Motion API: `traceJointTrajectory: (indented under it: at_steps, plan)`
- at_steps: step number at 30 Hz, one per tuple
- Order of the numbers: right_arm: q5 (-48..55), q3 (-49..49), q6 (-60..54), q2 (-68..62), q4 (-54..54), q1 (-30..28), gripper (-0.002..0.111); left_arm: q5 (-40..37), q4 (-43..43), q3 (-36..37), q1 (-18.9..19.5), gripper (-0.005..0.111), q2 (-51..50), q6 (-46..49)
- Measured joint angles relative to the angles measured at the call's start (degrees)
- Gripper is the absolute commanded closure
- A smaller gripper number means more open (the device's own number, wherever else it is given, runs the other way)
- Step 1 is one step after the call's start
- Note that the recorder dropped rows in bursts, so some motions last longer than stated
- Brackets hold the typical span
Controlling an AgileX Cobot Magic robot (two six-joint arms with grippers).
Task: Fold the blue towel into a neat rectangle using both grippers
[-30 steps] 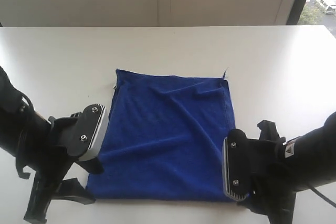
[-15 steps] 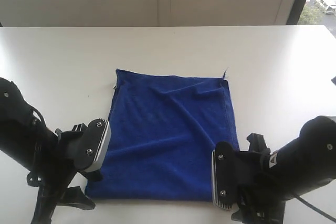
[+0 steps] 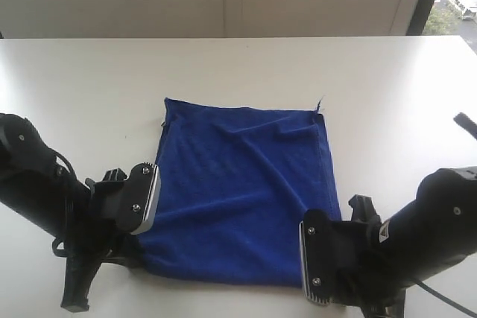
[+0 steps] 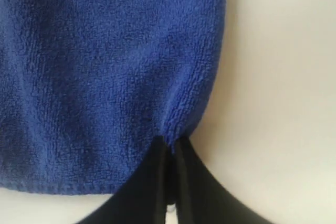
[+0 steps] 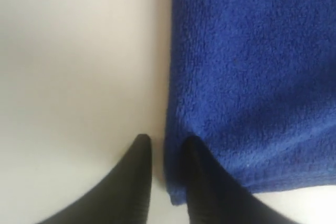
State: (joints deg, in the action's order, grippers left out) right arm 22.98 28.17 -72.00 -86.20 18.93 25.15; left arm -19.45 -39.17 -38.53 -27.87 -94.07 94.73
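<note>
Pinching the towel [image 3: 242, 184], the left claw [image 4: 169, 142] has its two black fingers pressed together, with no gap showing between them. A small fold of blue pile is bunched up at their tips. The grip sits on the towel's near edge, close to the near-left corner. In the exterior view that corner is drawn in a little toward the claw, and the near edge bows there.

The right claw [image 5: 167, 142] stands at the towel's near edge, close to the near-right corner. Its fingers are a narrow gap apart and straddle the hem: one finger [image 5: 140, 153] is over bare table and the other is over the cloth. The hem runs up between them, and no cloth looks squeezed. The tips are low at the surface, though I cannot tell whether they touch it.

Outward from both claws, the towel lies spread open and nearly square on the white table [image 3: 223, 65]. It sits in the middle, toward the near side, between the two arms. Most of it is flat, with soft creases running across the far right part. The far edge is straight, and a loose thread sticks up at the far-right corner. Bare table surrounds the cloth on the left, right and far sides.
</note>
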Motion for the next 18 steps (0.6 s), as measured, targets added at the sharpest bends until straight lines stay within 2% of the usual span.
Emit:
traceJointTrajectory:
  at_steps: [2, 6, 12, 18]
  plan:
    - [0.0, 0.0, 0.6, 0.2, -1.7, 0.0, 0.108, -0.1, 0.0, 0.0, 0.0, 0.107, 0.0, 0.0]
    - [1.0, 0.0, 4.5, 3.4, -6.7, 0.0, 0.108, -3.1, 2.6, 0.2, 0.0, 0.107, 2.0, -0.1]
    - [4.5, 0.0, 7.5, 12.7, -10.5, 0.0, 0.108, -6.8, 3.9, 0.5, 0.0, 0.107, 11.6, -3.7]
    - [3.8, -0.1, 7.9, 21.0, -11.3, 0.0, 0.108, -5.4, 4.3, 0.5, 0.0, 0.107, 18.7, -7.2]
